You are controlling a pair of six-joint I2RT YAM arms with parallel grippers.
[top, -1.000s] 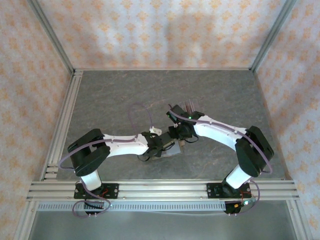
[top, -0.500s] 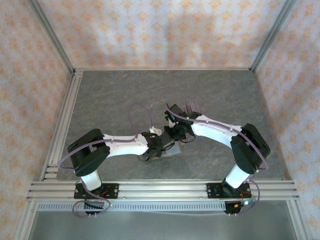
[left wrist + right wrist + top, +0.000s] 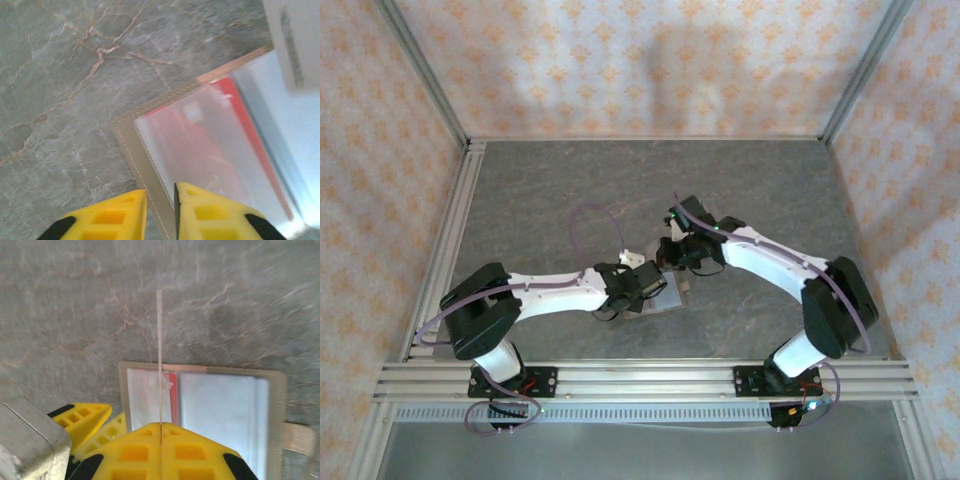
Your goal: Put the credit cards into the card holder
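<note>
Grey, stone-veined desk (image 3: 540,200) with thin rust-coloured cracks carries the card holder (image 3: 200,372), lying open and flat near the middle, between the two arms. It is a soft rectangle with a stitched olive-tan border and glossy clear sleeves inside. In the right wrist view its long axis runs left to right, and a small tan strap tab (image 3: 295,435) sticks out at its right end.

A red card (image 3: 200,145) sits under the milky plastic of one sleeve. In the left wrist view it looks large and hazy. From the right wrist it is just a narrow red strip by the fold.

The right claw (image 3: 161,426) has its yellow ribbed fingers pressed together on a credit card (image 3: 159,340). That card is seen edge-on as a thin pale line running straight up from the fingertips across the holder's left pocket and past its far border. Its face and colour cannot be made out.

The left claw (image 3: 160,192) hangs over the holder's near corner with its fingers parted by a narrow gap. The tan border runs in beneath that gap, and nothing is clearly pinched.

From overhead the holder (image 3: 660,298) is a small greyish patch half hidden by both wrists, with the left claw (image 3: 645,290) and right claw (image 3: 672,262) close together over it. The sleeves, stitching and the gripped card cannot be made out there.
</note>
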